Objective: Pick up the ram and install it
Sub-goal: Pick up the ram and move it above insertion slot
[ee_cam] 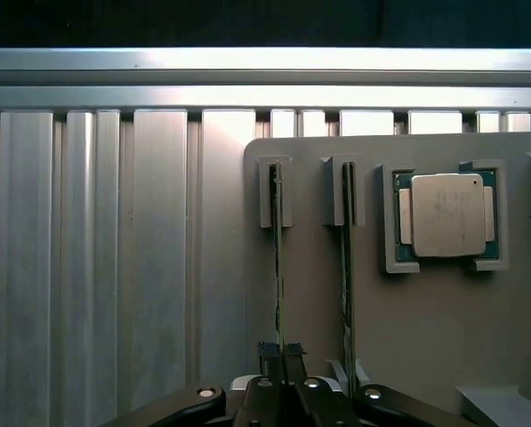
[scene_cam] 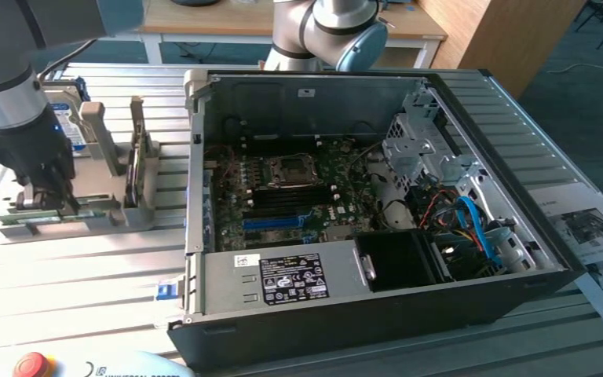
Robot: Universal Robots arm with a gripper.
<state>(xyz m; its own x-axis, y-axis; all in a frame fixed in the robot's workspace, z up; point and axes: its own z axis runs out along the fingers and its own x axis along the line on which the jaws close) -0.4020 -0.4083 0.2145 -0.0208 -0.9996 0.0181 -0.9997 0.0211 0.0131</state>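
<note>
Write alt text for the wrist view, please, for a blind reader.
The hand is closed on a ram standing on edge in a grey holder. A second stick and a processor sit beside it; the holder rests on a ribbed table.

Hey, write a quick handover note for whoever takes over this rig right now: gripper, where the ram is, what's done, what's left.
Gripper: shut on the ram, pinching its edge near the middle.
Ram: stands on edge in its slot of the grey holder, beside a second stick and the processor chip. The holder is to the exterior view's left of the open computer case.
Done: grip made.
Left: ram not yet lifted out, not yet on the motherboard.
</note>
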